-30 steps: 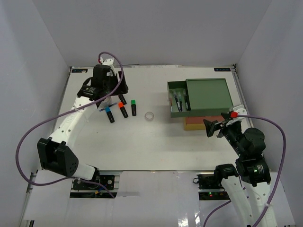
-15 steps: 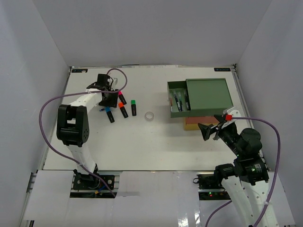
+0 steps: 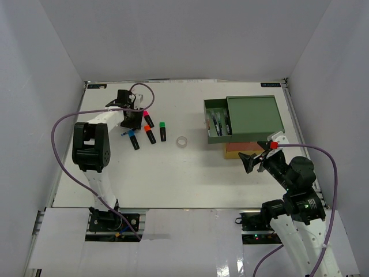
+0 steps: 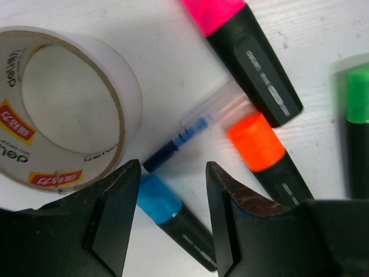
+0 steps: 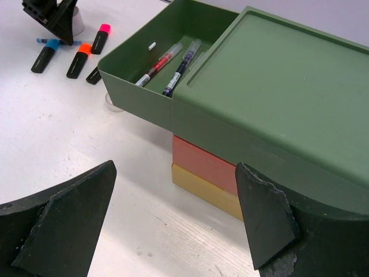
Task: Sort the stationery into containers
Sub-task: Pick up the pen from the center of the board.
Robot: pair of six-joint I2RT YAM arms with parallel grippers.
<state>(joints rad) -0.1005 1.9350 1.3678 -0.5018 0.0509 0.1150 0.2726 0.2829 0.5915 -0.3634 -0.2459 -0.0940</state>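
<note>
The top external camera is looking down from above and behind the arm bases, far enough off to be taking in the whole table (image 3: 173,173). The left wrist camera is pointing almost straight down, very close to the surface, with the left gripper (image 4: 172,173) filling its lower edge. It is sharing the far-left cluster of highlighters (image 4: 262,150) with the overhead view. The right wrist camera is looking obliquely across the table from low and near, past the right gripper (image 5: 176,170), at the drawer stack (image 5: 277,92). It is also catching that same far-left cluster small in its upper left corner.
</note>
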